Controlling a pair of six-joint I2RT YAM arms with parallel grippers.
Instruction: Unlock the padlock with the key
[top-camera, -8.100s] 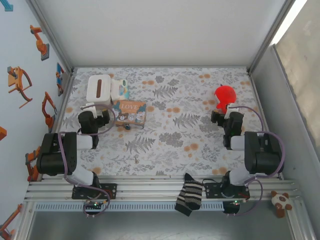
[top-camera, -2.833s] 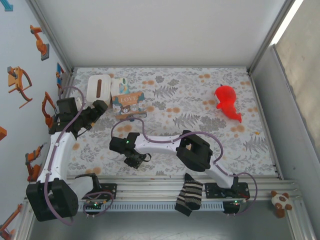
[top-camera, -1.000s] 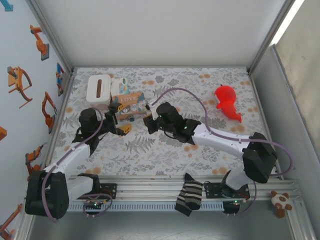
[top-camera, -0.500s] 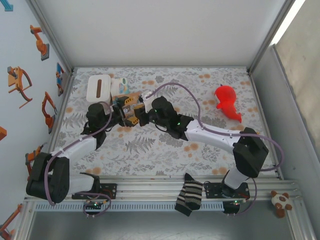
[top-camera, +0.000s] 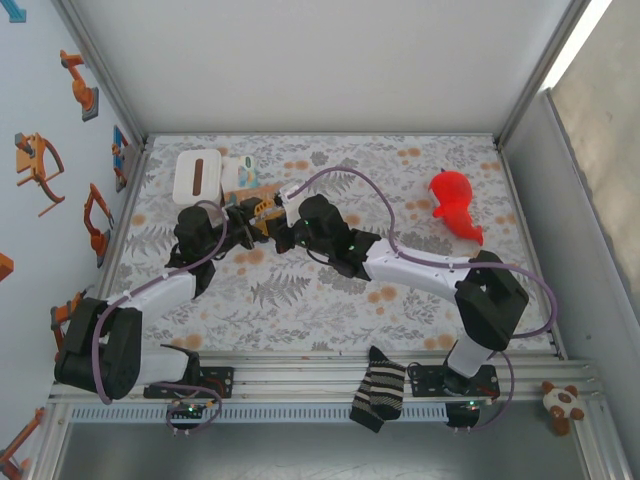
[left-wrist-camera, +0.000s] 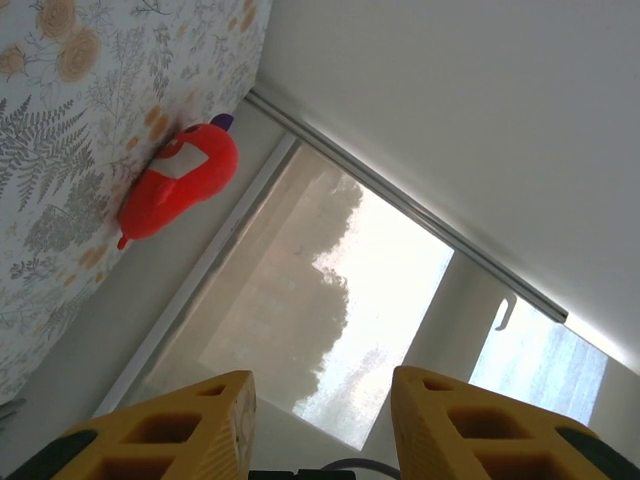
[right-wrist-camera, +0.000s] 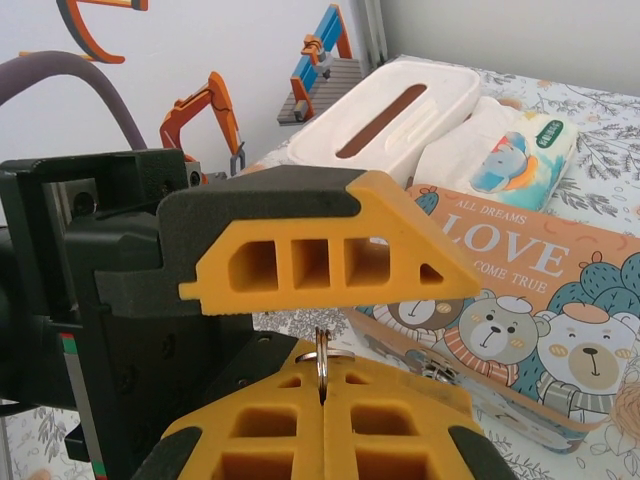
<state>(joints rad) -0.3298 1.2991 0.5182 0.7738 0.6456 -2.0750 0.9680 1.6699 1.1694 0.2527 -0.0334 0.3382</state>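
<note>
**Spotter:** Both your arms are now reaching far out from the folded poses they were holding eight seconds back. They are meeting nose to nose at the LOVE box (right-wrist-camera: 520, 255), back left on the counter (top-camera: 420, 160).

**Caller:** Your right gripper (right-wrist-camera: 322, 400) is doing the carrying. Its jaws are pressing tight together and pinching the key (right-wrist-camera: 322, 362). Only a thin silvery ring is poking up out of the seam between them.

**Spotter:** And your left gripper (left-wrist-camera: 322, 430)?

**Caller:** Its jaws are standing spread, with pale wall showing between the yellow fingers (left-wrist-camera: 170, 425). In your right wrist view, one of those fingers is lying flat just above the key's ring. I cannot tell whether it is touching.

**Spotter:** Where is the padlock sitting?

**Caller:** A small silvery piece (right-wrist-camera: 433, 368) is lying at the near edge of the LOVE box, just right of your right jaws. It is too small for me to tell whether that is the padlock.

**Spotter:** Around you, the white tissue box (top-camera: 197, 175) and the wipes pack (top-camera: 240, 168) are sitting side by side behind the LOVE box. The red toy (top-camera: 455, 200) is lying well apart on the right. A striped sock (top-camera: 380, 390) is hanging over the front rail between your arm bases.
</note>
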